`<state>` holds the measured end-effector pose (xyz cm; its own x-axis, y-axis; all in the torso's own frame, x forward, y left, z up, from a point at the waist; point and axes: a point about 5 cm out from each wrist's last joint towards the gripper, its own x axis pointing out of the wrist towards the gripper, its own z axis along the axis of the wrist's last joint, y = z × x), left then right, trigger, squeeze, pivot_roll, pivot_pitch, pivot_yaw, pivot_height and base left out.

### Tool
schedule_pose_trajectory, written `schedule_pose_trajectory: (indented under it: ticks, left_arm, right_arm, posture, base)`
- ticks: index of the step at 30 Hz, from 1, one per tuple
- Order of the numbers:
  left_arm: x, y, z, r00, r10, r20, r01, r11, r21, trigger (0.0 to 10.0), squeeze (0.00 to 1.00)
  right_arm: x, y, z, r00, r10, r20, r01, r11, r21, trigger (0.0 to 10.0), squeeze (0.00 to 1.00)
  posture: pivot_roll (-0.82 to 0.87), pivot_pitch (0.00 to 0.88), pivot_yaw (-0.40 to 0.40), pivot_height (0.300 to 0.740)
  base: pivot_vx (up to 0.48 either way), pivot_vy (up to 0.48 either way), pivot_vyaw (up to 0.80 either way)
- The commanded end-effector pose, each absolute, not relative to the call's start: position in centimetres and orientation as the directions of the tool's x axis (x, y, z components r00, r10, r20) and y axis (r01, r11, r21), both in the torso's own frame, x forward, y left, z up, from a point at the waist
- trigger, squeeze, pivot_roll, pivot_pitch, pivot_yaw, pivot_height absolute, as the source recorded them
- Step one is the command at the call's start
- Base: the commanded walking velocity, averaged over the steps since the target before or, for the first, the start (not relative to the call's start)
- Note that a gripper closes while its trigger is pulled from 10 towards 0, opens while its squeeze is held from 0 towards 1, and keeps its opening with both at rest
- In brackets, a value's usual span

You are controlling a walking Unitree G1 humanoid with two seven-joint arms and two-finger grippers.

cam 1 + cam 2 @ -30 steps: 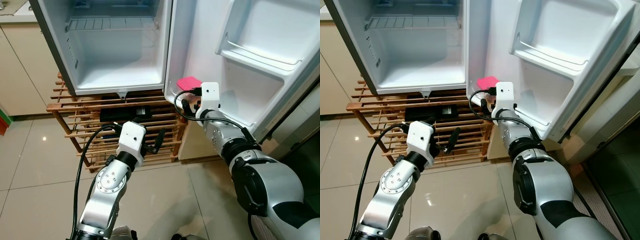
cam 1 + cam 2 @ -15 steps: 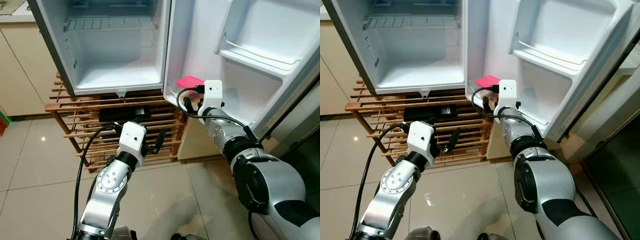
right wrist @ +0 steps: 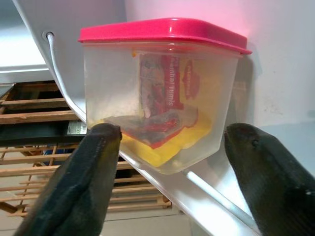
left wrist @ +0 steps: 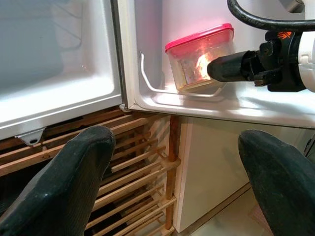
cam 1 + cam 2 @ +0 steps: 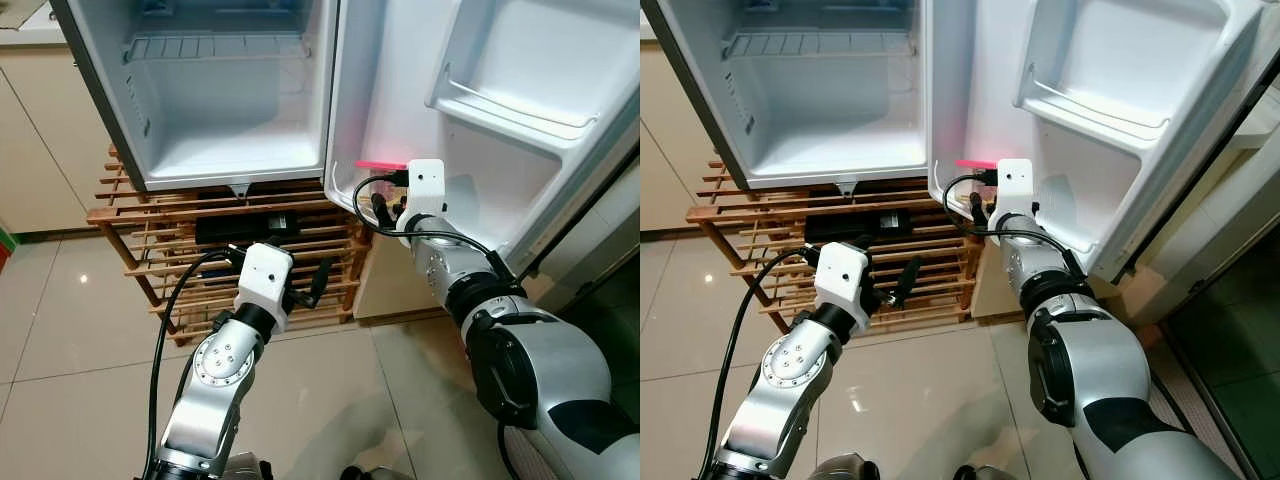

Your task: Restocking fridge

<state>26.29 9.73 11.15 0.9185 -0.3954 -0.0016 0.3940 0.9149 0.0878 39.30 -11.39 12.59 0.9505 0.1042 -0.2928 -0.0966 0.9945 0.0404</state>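
Left eye view: fridge (image 5: 230, 150) stands open on a wooden rack (image 5: 200, 250), its cavity bare. The door (image 5: 480, 120) swings out to the right. Right gripper (image 5: 385, 212) reaches to the door's bottom shelf, w/ the red lid (image 5: 380, 164) of a container just above it. Left gripper (image 5: 305, 285) hangs low in front of the rack, idle.

Right eye view: same layout. The lid shows as a thin red strip at the door's lower inner corner, right beside the wrist's white camera block (image 5: 1014, 183).

Left wrist view: left fingers (image 4: 74, 187) spread wide, holding nothing. The container (image 4: 199, 59) is held tilted at the door's bottom shelf behind a wire rail (image 4: 167, 88), near the hinge-side corner. One right finger lies against its side.

Right wrist view: container tilted, held at the shelf's rail, clear tub w/ red lid, a packet and something yellow inside. Right fingers (image 3: 93, 172) sit on either side of the tub, against its walls, still gripping it.

Handling, as a guess: small plastic tub, prob. light, fairly stiff walls but smooth and a bit slippery. The lid may pop if squeezed hard or lifted by its edge. Best hold is across the two side walls, mid-height, below the lid rim. It looks tilted, not yet settled, so it should prob. be set down before the fingers back out.
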Motion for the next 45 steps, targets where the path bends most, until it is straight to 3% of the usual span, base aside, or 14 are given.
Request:
schedule_pose_trajectory:
  ticks: [1, 8, 9, 19, 21, 23, 28, 45]
  left_arm:
    - [26.1, 9.5, 11.4, 0.92, -0.393, 0.005, 0.391, 0.917, 0.083, 10.0, 0.0]
    - [26.2, 9.6, 11.5, 0.922, -0.387, 0.006, 0.385, 0.92, 0.079, 10.0, 0.0]
    - [26.2, 9.6, 11.5, 0.922, -0.386, 0.006, 0.385, 0.92, 0.079, 10.0, 0.0]
    - [26.2, 9.6, 11.5, 0.925, -0.381, 0.004, 0.38, 0.922, 0.077, 10.0, 0.0]
    - [26.2, 9.7, 11.4, 0.926, -0.378, 0.004, 0.377, 0.923, 0.078, 10.0, 0.0]
    - [26.2, 9.9, 11.4, 0.93, -0.368, 0.003, 0.366, 0.927, 0.078, 10.0, 0.0]
    - [26.1, 10.0, 11.2, 0.933, -0.359, -0.001, 0.358, 0.931, 0.077, 10.0, 0.0]
    - [26.9, 10.4, 11.1, 0.936, -0.352, -0.007, 0.352, 0.935, 0.054, 10.0, 0.0]
  right_arm:
    - [39.6, -11.6, 13.2, 0.954, 0.093, -0.285, -0.076, 0.995, 0.068, 0.0, 0.0]
    - [39.6, -11.8, 13.0, 0.943, 0.092, -0.319, -0.001, 0.962, 0.274, 0.0, 0.0]
    - [39.6, -11.9, 12.9, 0.942, 0.089, -0.323, 0.006, 0.959, 0.283, 10.0, 0.0]
    - [39.5, -13.0, 12.6, 0.922, 0.018, -0.386, 0.16, 0.891, 0.425, 10.0, 0.0]
    - [39.7, -13.3, 13.0, 0.933, -0.008, -0.36, 0.154, 0.914, 0.376, 10.0, 0.0]
    - [40.3, -13.6, 14.8, 0.968, -0.042, -0.246, 0.095, 0.974, 0.205, 10.0, 0.0]
    - [40.4, -13.2, 16.0, 0.994, -0.022, -0.105, 0.025, 1.0, 0.018, 10.0, 0.0]
    - [35.7, -15.7, 10.5, 0.997, -0.033, -0.064, 0.029, 0.997, -0.077, 10.0, 0.0]
  posture:
    - [0.1, 0.07, -0.099, 0.74]
    - [0.1, 0.071, -0.1, 0.74]
    - [0.1, 0.071, -0.101, 0.74]
    - [0.1, 0.073, -0.102, 0.74]
    - [0.1, 0.073, -0.102, 0.74]
    - [0.1, 0.073, -0.107, 0.74]
    - [0.08, 0.066, -0.109, 0.74]
    - [0.05, 0.007, -0.098, 0.74]
  base:
    - [0.0, 0.0, 0.0]
    - [0.0, 0.0, 0.0]
    - [0.0, 0.0, 0.0]
    - [0.0, 0.0, 0.0]
    - [0.0, 0.0, 0.0]
    - [0.0, 0.0, 0.0]
    - [0.0, 0.0, 0.0]
    - [0.0, 0.0, 0.0]
